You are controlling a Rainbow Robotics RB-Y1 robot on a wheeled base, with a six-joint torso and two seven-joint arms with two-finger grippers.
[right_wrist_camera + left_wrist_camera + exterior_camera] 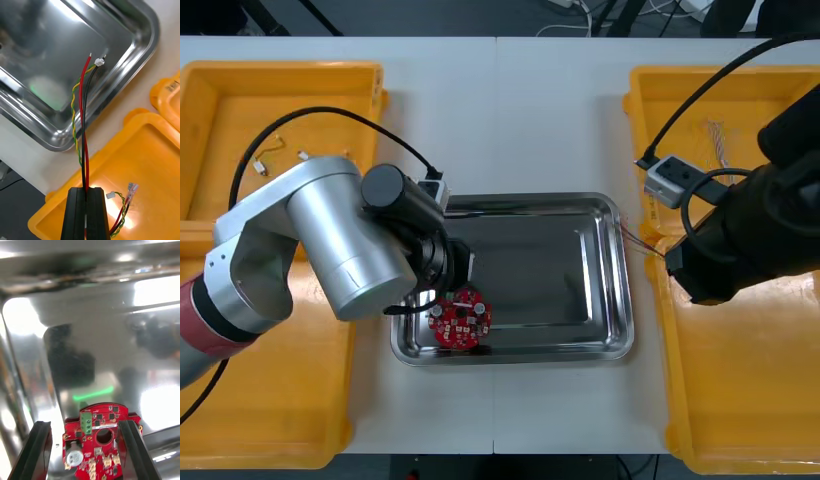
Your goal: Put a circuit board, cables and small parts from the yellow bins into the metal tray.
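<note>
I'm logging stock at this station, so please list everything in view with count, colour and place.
Table: one, light, under everything.
Yellow bins: four, yellow, two at each side of the table.
Metal tray: one, shiny, between the bins.
Circuit board: one, red, in the tray's near left corner.
Held cable: one, red, black and yellow-green strands, running from the right pincer over the tray's rim.
Held cable's other end: same colours, hanging over a right bin beside that pincer.
Pale cables: a bunch, light, right far bin.
Small items: a few, pale, left far bin; kind unclear.
Left pincer: one, black fingers, open, astride the circuit board.
Right pincer: one, black fingers, shut on the held cable.
</note>
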